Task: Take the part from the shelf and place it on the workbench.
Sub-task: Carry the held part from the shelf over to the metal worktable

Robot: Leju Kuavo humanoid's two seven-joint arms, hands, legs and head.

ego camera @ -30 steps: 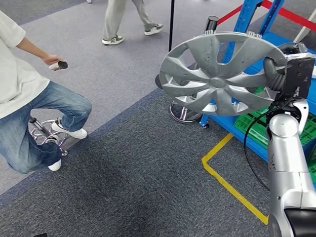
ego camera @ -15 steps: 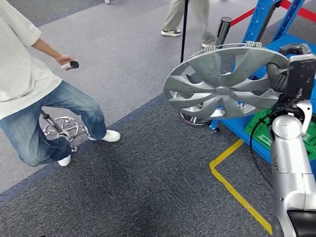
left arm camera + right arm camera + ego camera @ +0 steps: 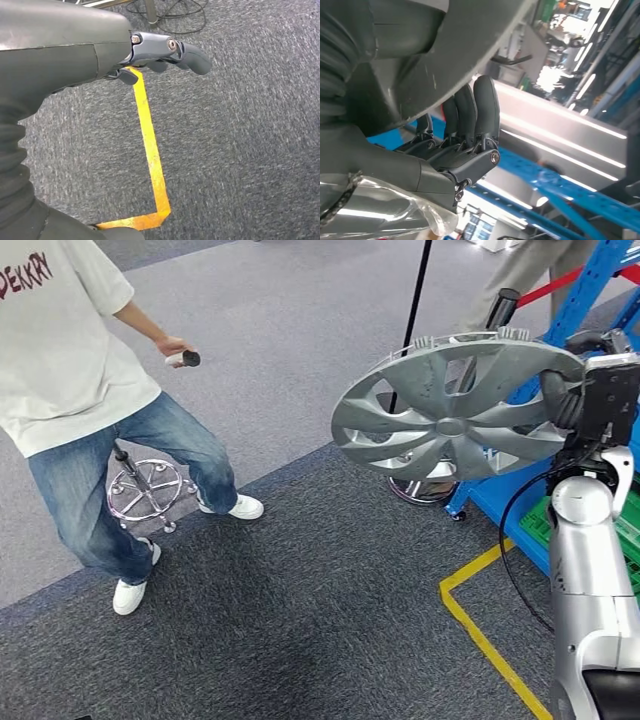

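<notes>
Right arm: raised upright at the frame's right side, its right robot hand [image 3: 562,400] at the top gripping the hubcap [image 3: 453,420] by its rim.
Right robot hand: dark fingers [image 3: 478,112] curled over the rim's edge in the wrist view.
Hubcap: silver, held nearly flat and slightly tilted in the air, in front of the blue shelf [image 3: 528,510], above the grey carpet [image 3: 302,590].
Left robot hand [image 3: 158,50]: hangs above the carpet and a yellow tape line [image 3: 151,150], fingers extended, holding nothing.
Bystander: a person [image 3: 83,410] in jeans sits to the left.

Silver arm [image 3: 585,570]; black cable [image 3: 521,510]
</notes>
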